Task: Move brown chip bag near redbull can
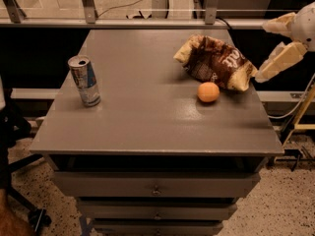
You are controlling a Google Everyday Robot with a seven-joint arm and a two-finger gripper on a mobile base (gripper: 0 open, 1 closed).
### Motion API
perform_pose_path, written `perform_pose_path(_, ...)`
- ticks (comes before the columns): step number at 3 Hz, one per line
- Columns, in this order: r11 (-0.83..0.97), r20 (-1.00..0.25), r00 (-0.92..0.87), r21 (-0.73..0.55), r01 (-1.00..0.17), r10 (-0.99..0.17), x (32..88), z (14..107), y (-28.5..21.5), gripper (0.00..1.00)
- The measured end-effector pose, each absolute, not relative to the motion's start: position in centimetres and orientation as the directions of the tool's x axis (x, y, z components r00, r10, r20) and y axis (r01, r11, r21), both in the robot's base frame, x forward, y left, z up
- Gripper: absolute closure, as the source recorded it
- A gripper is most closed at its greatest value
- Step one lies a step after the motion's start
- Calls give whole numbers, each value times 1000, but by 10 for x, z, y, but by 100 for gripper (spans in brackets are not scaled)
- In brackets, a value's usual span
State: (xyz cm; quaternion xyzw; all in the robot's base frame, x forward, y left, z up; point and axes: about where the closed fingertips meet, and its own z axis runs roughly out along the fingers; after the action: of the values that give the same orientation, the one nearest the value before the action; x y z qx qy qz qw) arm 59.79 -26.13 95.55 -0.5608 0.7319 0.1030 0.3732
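The gripper (273,44) hangs off the right edge of the desk (147,127), level with its far half; its jaws stand wide apart, one pale finger above and one below, holding nothing and touching nothing that can be made out. The brown chip bag (214,63) lies just to the gripper's left on the far right part of the desk; its long axis runs from the far left down to the near right, so its near-right corner is the end closest to the lower finger, close beside it but apart. A small round orange (208,92) sits just in front of the bag, near or touching its front edge; it would likely be in the way of a low sweep. The redbull can (84,80) stands upright well apart, by the left edge; the bag must therefore travel leftward across the bare middle of the desk. Drawers (155,188) lie below the top.
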Motion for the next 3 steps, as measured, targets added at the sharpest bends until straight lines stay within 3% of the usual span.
perform_pose_path(1, 347, -716, -81, -234, -908, -694, 623, 949, -255, 0)
perform_pose_path(3, 328, -676, -90, -233, -916, -731, 658, 930, -215, 0)
